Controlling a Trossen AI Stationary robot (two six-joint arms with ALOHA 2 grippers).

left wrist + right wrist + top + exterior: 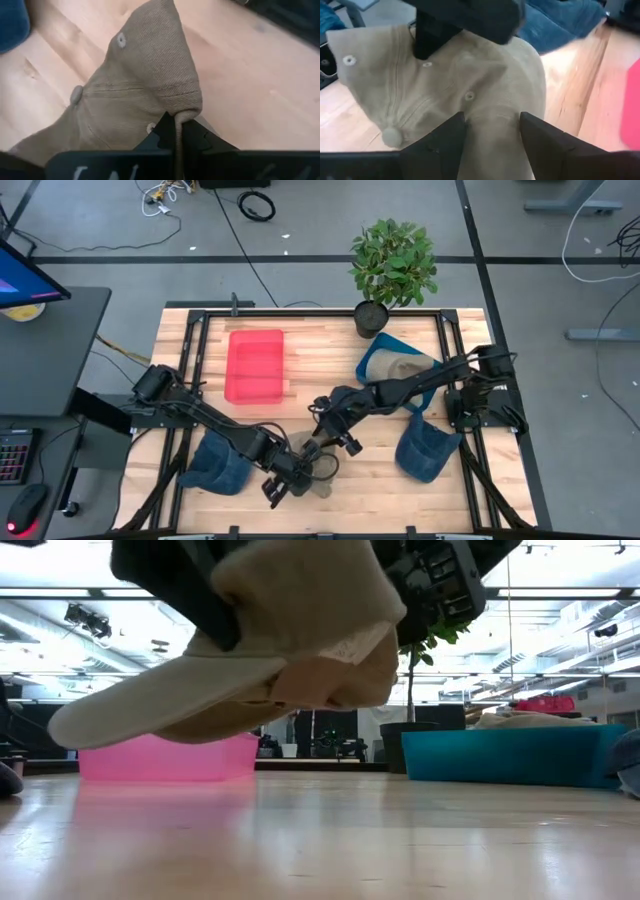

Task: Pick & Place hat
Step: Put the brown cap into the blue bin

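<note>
A tan cap (318, 483) hangs in the air over the table's near middle, held between both grippers; in the low view the cap (250, 660) is clear of the wood with its brim (130, 705) dipping to the left. My left gripper (293, 475) (177, 132) is shut on it from the left. My right gripper (326, 444) (492, 145) comes from the right and holds its crown. Two blue hats (222, 462) (426, 452) lie on the table near the front corners. Another tan hat (400, 367) rests inside the teal bin (372, 358). My left gripper pinches a gathered fold of the cap's crown at its edge (184, 114) between its two shut fingers. The cap spreads out beyond the fingertips and is lifted clear of the table. My right gripper has a bunch of the crown fabric (492, 125) between its two fingers (442, 142), just below an eyelet (469, 95). The fabric fills the gap between them. The cap is off the table; the left gripper (465, 20) holds its other side.
A pink bin (255, 365) stands on the far left of the table, and a potted plant (392, 265) at the far edge beside the teal bin. Black frame rails (190, 370) run along both sides. Bare wood (370, 480) shows near the front.
</note>
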